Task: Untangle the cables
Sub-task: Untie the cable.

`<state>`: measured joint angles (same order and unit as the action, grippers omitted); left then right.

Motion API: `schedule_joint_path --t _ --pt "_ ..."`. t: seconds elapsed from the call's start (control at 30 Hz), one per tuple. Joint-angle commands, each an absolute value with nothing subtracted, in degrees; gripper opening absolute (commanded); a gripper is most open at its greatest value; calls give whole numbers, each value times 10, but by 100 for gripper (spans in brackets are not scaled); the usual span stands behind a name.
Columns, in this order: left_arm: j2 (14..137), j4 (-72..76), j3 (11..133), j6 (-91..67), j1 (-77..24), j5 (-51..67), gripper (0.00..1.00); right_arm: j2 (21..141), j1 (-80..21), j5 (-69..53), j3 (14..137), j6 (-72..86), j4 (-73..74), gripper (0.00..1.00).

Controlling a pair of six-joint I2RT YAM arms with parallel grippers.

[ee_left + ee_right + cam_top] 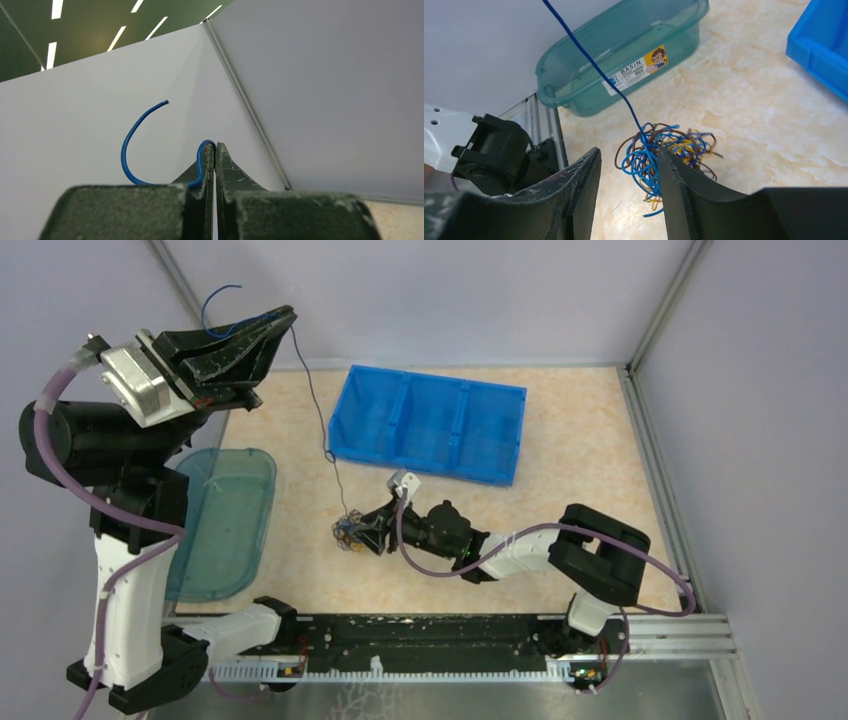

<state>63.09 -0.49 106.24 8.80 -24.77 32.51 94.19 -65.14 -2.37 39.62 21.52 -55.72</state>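
High at rear left, my left gripper [285, 322] pinches one blue wire [199, 162], strung down to the cables [664, 150] hanging in a bunch above the table [560, 540]; right gripper [629, 155] straddles the bunch, jaws apart. Untangling barely begun, I judge
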Motion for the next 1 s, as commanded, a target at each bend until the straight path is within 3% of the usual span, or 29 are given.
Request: schedule_joint_path --t 0.0,0.17,0.23,0.33,0.37,0.47,0.67,0.83,0.97 --pt "609 -5 1036 90 -252 328 0 942 -658 -26 432 196 -586 47" --pt "599 -12 1016 95 -252 329 0 940 -658 -29 439 178 -577 52" --pt "598 -14 1015 95 -252 331 0 937 -658 -29 439 173 -572 49" --pt "593 -16 1003 95 -252 334 0 934 -658 -31 446 163 -558 8" --pt "590 -19 997 97 -252 334 0 929 -658 -26 447 160 -549 0" --pt "572 -38 964 106 -252 316 1 897 -658 -10 428 156 -553 0" --pt "492 -83 789 47 -252 259 22 826 -658 1 403 142 -535 0" --pt "440 -130 648 7 -252 279 35 793 -658 4 383 145 -544 0" --pt "426 -166 585 18 -252 298 51 777 -658 -4 378 151 -542 0"
